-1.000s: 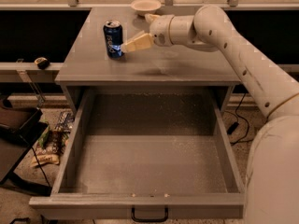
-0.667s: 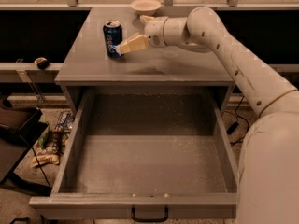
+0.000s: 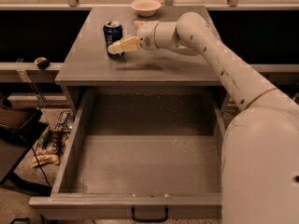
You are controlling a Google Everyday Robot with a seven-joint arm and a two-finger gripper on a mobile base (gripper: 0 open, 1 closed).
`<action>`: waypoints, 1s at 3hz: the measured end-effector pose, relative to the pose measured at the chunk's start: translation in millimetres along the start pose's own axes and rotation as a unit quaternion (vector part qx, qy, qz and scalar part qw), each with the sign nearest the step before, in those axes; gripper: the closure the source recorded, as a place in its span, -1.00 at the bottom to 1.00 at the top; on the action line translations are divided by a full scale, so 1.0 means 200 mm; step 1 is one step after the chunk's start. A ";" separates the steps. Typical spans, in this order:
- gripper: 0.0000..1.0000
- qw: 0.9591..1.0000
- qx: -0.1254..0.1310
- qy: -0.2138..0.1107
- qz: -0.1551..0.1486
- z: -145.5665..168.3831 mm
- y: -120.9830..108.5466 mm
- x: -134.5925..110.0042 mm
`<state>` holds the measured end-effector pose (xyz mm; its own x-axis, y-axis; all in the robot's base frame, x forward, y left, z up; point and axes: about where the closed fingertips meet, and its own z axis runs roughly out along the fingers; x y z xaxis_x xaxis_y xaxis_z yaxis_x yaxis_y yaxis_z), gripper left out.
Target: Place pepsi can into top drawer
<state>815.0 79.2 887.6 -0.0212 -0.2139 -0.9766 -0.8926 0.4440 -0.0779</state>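
Note:
The pepsi can [image 3: 112, 34] is dark blue with a silver top and stands upright on the grey cabinet top [image 3: 154, 59], at its left side. My gripper [image 3: 122, 40] reaches in from the right and is right at the can; one cream finger [image 3: 124, 45] lies across the can's lower front. The far finger [image 3: 139, 24] shows just right of the can. The top drawer [image 3: 140, 148] is pulled fully out below the cabinet top, with nothing in it, a speckled floor and a black handle [image 3: 149, 215] on its front panel.
A cream bowl [image 3: 145, 6] sits at the back of the cabinet top. My white arm [image 3: 224, 64] crosses the right side of the view. Bags and clutter [image 3: 46, 146] lie on the floor at the left, beside a dark chair.
My gripper has moved left toward the can, from just right of it to overlapping its lower front. The can and drawer have not moved.

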 end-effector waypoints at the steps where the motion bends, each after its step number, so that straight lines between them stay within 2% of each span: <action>1: -1.00 0.999 -0.025 -0.019 0.004 0.07 0.04 -0.05; 2: -0.72 0.998 -0.054 -0.030 0.001 0.14 0.10 -0.09; 3: -0.25 0.997 -0.075 -0.031 -0.002 0.21 0.15 -0.09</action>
<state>807.2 132.4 895.1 0.0069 -0.1587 -0.9873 -0.9501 0.3070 -0.0560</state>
